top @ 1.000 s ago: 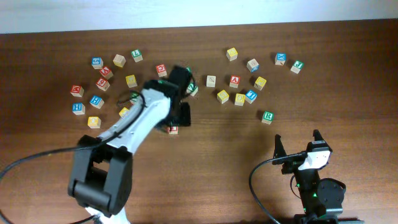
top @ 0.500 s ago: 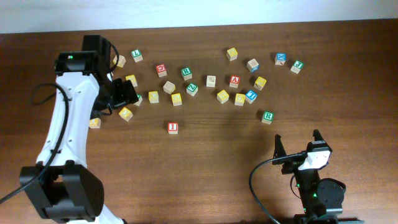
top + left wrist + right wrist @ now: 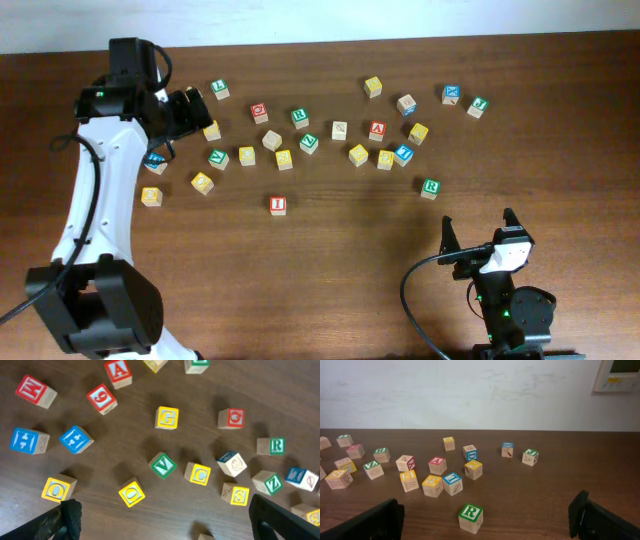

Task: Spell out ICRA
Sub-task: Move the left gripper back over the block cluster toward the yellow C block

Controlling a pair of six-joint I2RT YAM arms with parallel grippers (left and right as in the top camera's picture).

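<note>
A red I block stands alone on the table in front of the scattered letter blocks. A yellow C block lies behind it to the left. One green R block sits near the right arm, and another sits further back. A red A block is in the right cluster. My left gripper is open and empty, high over the far-left blocks. My right gripper is open and empty at the front right.
Many other letter blocks lie in a band across the back of the wooden table, among them a green V, a yellow G, a yellow S and a yellow O. A white wall stands behind.
My left arm has swung from over the red I block to the back left, with its gripper empty. The I block stays on the table. The right arm has not moved.
</note>
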